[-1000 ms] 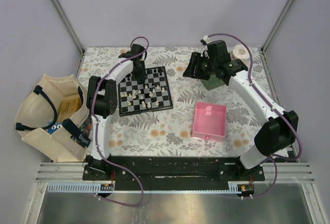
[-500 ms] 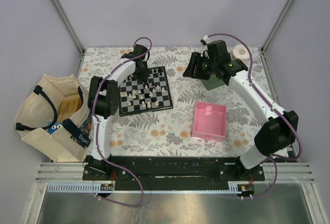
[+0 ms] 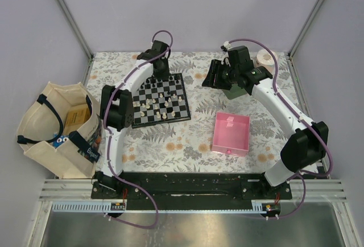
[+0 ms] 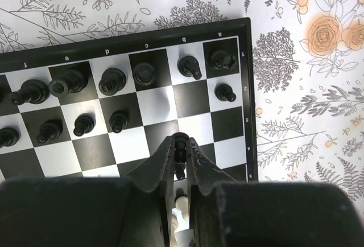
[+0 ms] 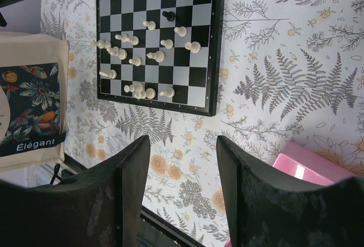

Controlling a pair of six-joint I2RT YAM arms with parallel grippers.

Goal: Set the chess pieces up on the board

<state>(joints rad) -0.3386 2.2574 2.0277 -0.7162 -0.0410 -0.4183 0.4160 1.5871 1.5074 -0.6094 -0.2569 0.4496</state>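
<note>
A floral cloth [image 3: 170, 144] spreads across the middle of the frame; a pink tray [image 3: 232, 116] sits right of centre; a cream tote bag [image 3: 40, 144] stands at the left edge, a tan box [image 3: 77, 119] inside; a white roll [image 3: 263, 58] lies upper right; a green thing [image 3: 233, 93], partly hidden, lies below it.

Overhead view and both wrist views, left nearest, share the board [image 3: 181, 109].

Board [image 3: 160, 100]: one.
Black pieces [image 4: 112, 80]: at least twelve in left wrist view, eleven standing on squares, plus one black piece [image 4: 180, 157] pinched in left tool [image 4: 180, 143].
Cream-white pieces [image 5: 156, 56]: roughly sixteen; some clustered, exact count unclear.
Tools: two, the left tool and right tool [image 5: 183, 144].
Pink tray [image 3: 231, 133]: one.
Cloth bag [image 3: 54, 127]: one.
Tape roll [image 3: 264, 58]: one.
</note>
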